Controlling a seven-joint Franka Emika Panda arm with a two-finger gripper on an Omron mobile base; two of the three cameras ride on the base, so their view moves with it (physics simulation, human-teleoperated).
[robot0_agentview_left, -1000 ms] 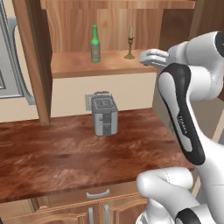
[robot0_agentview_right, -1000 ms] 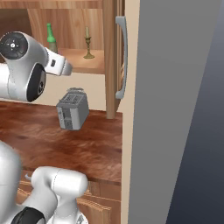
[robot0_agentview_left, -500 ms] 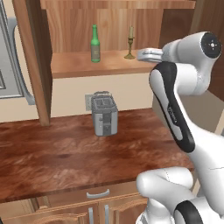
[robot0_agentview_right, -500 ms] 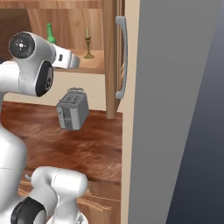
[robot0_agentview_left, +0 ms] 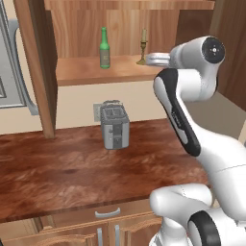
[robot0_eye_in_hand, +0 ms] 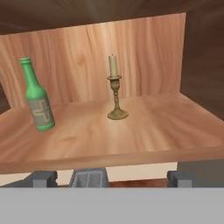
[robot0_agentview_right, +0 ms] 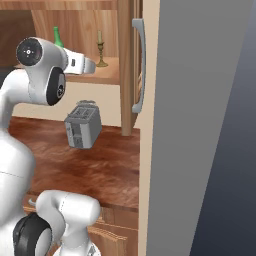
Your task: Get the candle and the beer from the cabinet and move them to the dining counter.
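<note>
The cabinet (robot0_agentview_left: 96, 72) stands open, with both things on its wooden shelf (robot0_eye_in_hand: 144, 131). The candle (robot0_eye_in_hand: 114, 87) (robot0_agentview_left: 142, 48) (robot0_agentview_right: 101, 49), cream in a brass holder, stands upright mid-shelf. To its left is the green beer (robot0_eye_in_hand: 37, 98) (robot0_agentview_left: 104, 48), upright; in the right base view the arm partly hides the beer (robot0_agentview_right: 58, 36). My gripper (robot0_eye_in_hand: 111, 178) (robot0_agentview_left: 148, 59) (robot0_agentview_right: 94, 65) is open and empty. It hovers just in front of the shelf's edge, level with the candle's base and short of it. The dining counter is out of view.
A grey toaster (robot0_agentview_left: 114, 126) (robot0_agentview_right: 82, 125) sits on the wood counter (robot0_agentview_left: 57, 168) below the shelf. The open cabinet doors flank the opening, one at the left (robot0_agentview_left: 36, 62) and one with a silver handle at the right (robot0_agentview_right: 138, 65). A tall grey panel (robot0_agentview_right: 200, 130) stands close on the right.
The arm has reached forward. The open gripper has moved closer to the shelf and the candle. Candle and beer have not moved.
</note>
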